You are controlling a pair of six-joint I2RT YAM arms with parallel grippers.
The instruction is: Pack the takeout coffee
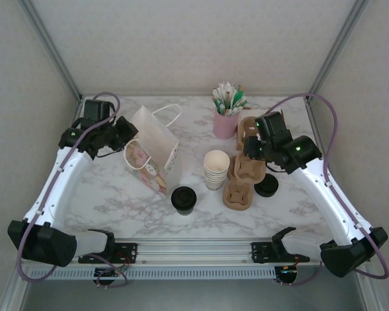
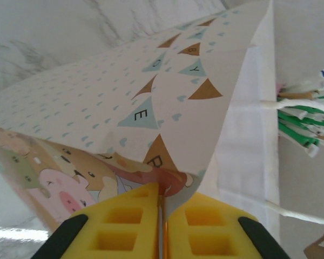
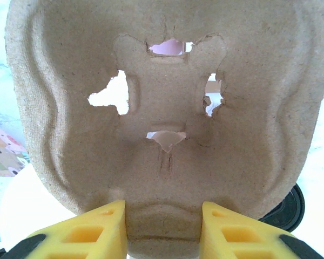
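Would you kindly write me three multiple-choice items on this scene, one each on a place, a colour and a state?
1. Where is the takeout coffee? A) on the table beside the paper bag B) inside that bag C) atop a stack of cups
2. What colour is the holder of sticks? A) blue B) pink C) black
3. What is the left gripper doing? A) hanging open B) lifting the coffee C) shut on the bag's edge
Answers: 1 A, the lidded cup stands on the marble next to the bag; 2 B, it shows pink in the top view; 3 C, its jaws pinch the paper in the left wrist view.
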